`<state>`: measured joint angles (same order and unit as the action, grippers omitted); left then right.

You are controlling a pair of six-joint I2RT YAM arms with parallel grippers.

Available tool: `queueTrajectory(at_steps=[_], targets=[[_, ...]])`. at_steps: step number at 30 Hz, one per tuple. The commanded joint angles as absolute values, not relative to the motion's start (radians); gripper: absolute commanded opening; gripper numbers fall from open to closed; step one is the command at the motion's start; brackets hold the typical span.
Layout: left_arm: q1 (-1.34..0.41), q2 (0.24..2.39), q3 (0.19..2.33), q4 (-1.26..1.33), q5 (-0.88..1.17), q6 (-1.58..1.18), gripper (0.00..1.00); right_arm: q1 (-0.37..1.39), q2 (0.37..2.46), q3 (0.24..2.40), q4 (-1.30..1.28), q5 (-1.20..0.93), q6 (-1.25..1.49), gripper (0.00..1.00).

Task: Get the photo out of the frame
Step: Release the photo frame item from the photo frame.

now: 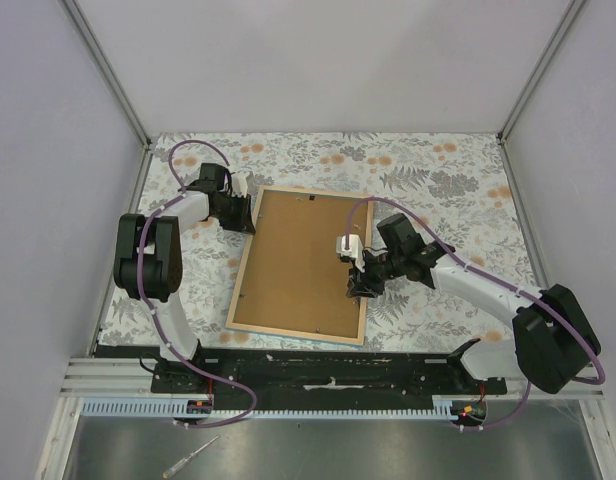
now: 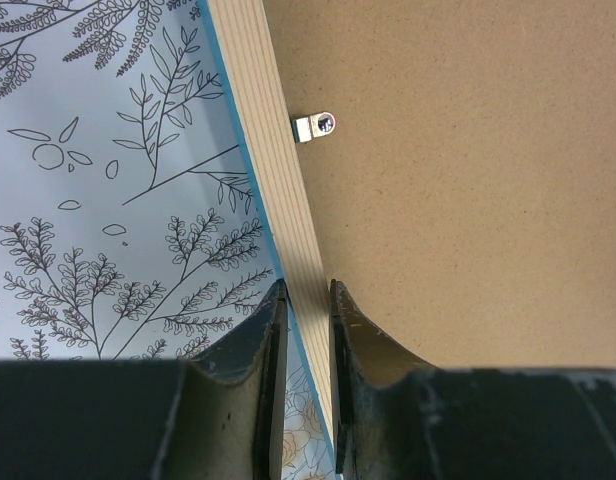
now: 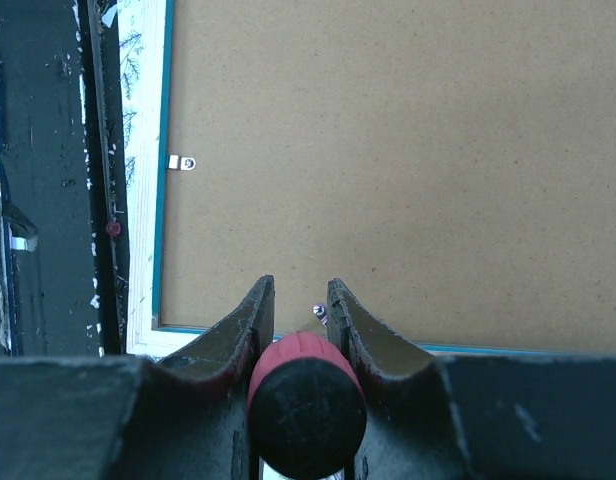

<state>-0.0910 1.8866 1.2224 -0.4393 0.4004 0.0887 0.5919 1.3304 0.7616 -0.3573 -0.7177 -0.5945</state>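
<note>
From above we see the thin rectangular frame (image 1: 296, 334), light wood on its upturned back, lying face down and slightly askew on the desk's grey floral-patterned cover (image 1: 438, 170). The photo (image 1: 300, 262) sits inside it, showing only its plain brown board back. That view leaves both grips hard to read, but the wrist cameras settle them. The left wrist view shows the left jaws pinching the frame's left rail, one side over the cover and the other over the board. It also shows a bright-blue line along the rail's outer edge and a small metal clip (image 2: 313, 126) reaching from the rail onto the board. In the right wrist view the right jaws clamp a round red-handled tool with a black end cap (image 3: 306, 395), which blocks the frame's right rail directly below it. Another small clip (image 3: 182, 162) sits by the near rail, beside the black base plate (image 3: 48, 200). A slim pale tool (image 1: 188, 462) lies on the grey surface in front of the desk.
</note>
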Motion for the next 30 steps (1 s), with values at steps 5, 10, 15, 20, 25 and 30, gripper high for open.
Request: queueTrajectory(at_steps=[5,10,15,20,25,30], targets=[[-0.084,1.888,1.216,-0.431,0.416,0.071,0.02,0.591,1.341,0.769,-0.273,-0.667,-0.584,0.0],[-0.083,1.887,1.216,-0.431,0.416,0.071,0.02,0.589,1.335,0.761,-0.238,-0.65,-0.565,0.0],[-0.083,1.89,1.218,-0.431,0.416,0.071,0.02,0.589,1.333,0.762,-0.224,-0.647,-0.552,0.0],[-0.084,1.89,1.218,-0.431,0.413,0.072,0.02,0.589,1.327,0.764,-0.227,-0.664,-0.551,0.0],[-0.086,1.89,1.218,-0.431,0.411,0.072,0.02,0.588,1.316,0.758,-0.222,-0.69,-0.546,0.0],[-0.084,1.89,1.216,-0.431,0.411,0.072,0.02,0.591,1.313,0.758,-0.215,-0.692,-0.543,0.0]])
